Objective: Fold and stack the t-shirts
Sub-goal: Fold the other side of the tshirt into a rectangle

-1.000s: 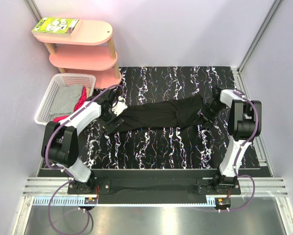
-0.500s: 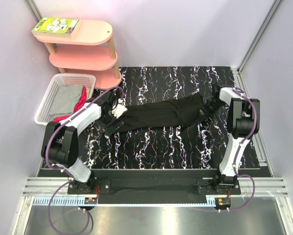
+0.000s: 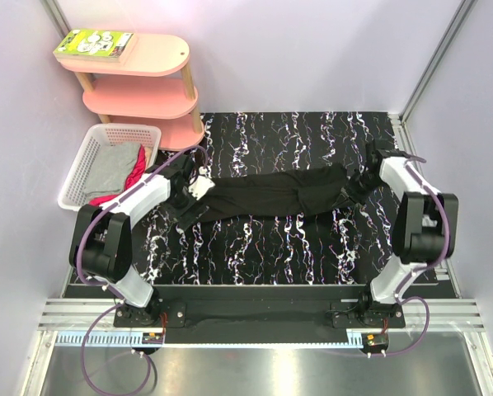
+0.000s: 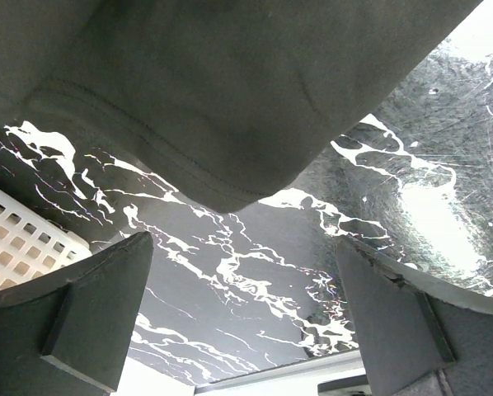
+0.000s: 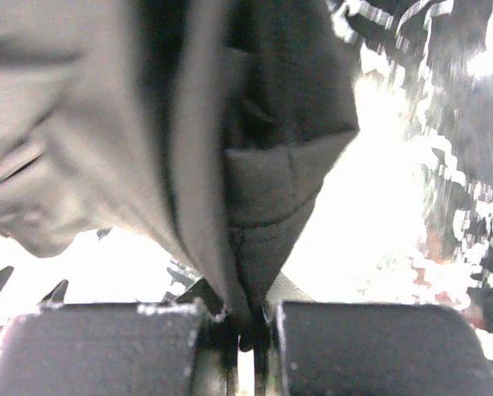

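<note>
A black t-shirt (image 3: pixel 271 194) lies bunched lengthwise in a long band across the marbled table. My right gripper (image 3: pixel 363 186) is at its right end, shut on a gathered fold of the black cloth (image 5: pixel 255 124); in the right wrist view the fabric is pinched between the pads of that gripper (image 5: pixel 245 338). My left gripper (image 3: pixel 193 186) hovers over the shirt's left end, open. In the left wrist view the hem (image 4: pixel 213 99) hangs above that gripper (image 4: pixel 242 322), and nothing is between its fingers (image 4: pixel 90 313). A grey t-shirt (image 3: pixel 110 169) and a red one (image 3: pixel 135 172) lie in the basket.
The white lattice basket (image 3: pixel 80 165) stands at the table's left edge, also seen in the left wrist view (image 4: pixel 16 239). Behind it is a pink three-tier shelf (image 3: pixel 143 78) with a green book (image 3: pixel 94 43) on top. Metal frame rails border the table on the right (image 3: pixel 440 247).
My right gripper has shut on the shirt's right end and lifted it a little. The left gripper has stayed open in place.
</note>
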You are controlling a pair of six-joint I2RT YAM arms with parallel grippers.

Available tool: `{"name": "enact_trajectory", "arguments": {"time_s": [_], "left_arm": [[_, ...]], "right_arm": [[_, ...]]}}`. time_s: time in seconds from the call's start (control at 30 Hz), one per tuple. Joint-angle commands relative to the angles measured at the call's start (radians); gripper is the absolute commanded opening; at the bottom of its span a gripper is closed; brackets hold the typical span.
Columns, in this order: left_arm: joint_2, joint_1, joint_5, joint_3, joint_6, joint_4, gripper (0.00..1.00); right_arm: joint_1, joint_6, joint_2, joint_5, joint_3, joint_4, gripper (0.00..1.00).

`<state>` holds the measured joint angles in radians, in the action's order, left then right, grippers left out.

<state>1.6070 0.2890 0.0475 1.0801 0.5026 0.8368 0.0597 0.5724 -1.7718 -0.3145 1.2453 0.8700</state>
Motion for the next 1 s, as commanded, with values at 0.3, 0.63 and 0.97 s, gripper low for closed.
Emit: {"name": "enact_trajectory", "arguments": {"time_s": [0.3,0.63,0.97], "left_arm": [[-0.033,-0.001,-0.012,0.026,-0.006,-0.001,0.99],[-0.05,-0.002,0.005,0.017,0.01,-0.004,0.99],[-0.035,-0.011,0.037,0.06,0.033,-0.005,0.99]], "right_arm": [[-0.004,0.072,0.075,-0.126,0.048,0.043,0.0],[-0.004,0.069,0.277,-0.098,-0.345,0.061,0.0],[-0.004,0.032,0.196,-0.026,-0.08,0.159,0.64]]}}
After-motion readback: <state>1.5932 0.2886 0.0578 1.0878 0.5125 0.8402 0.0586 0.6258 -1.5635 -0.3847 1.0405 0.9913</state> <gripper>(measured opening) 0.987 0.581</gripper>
